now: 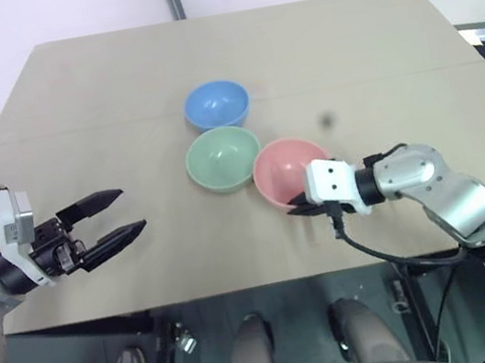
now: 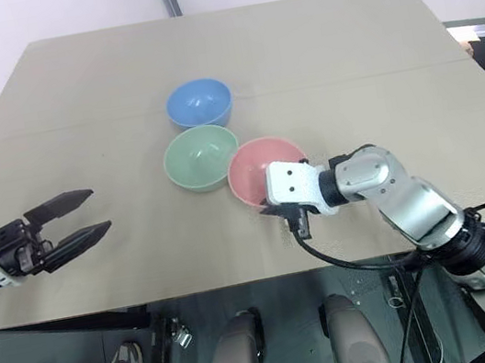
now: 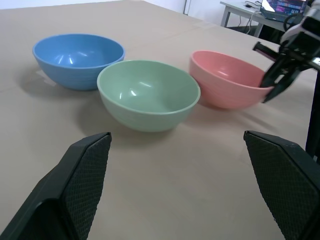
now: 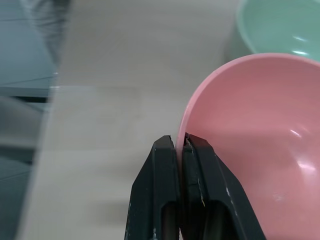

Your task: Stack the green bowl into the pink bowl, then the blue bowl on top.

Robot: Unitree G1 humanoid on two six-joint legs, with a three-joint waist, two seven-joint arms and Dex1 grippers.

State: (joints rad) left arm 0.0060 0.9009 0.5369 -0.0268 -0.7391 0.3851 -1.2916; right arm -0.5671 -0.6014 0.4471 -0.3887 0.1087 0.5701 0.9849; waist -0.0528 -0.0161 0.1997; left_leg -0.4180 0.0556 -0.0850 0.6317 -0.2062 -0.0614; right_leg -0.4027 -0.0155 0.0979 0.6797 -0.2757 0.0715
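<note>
On the tan table [image 1: 96, 85], three bowls sit close together: the blue bowl [image 1: 216, 104] farthest back, the green bowl [image 1: 223, 158] just in front of it, and the pink bowl [image 1: 285, 170] beside the green one, nearest the right arm. The right gripper [image 4: 181, 142] is clamped on the pink bowl's near rim, one finger inside and one outside. The left gripper [image 1: 116, 217] hovers well apart from the bowls, fingers spread wide, holding nothing. No stacking is done yet; the step in hand appears to be positioning the pink bowl as the base. Next, the green bowl must be gripped by its rim, lifted clear and lowered squarely into the pink one.
</note>
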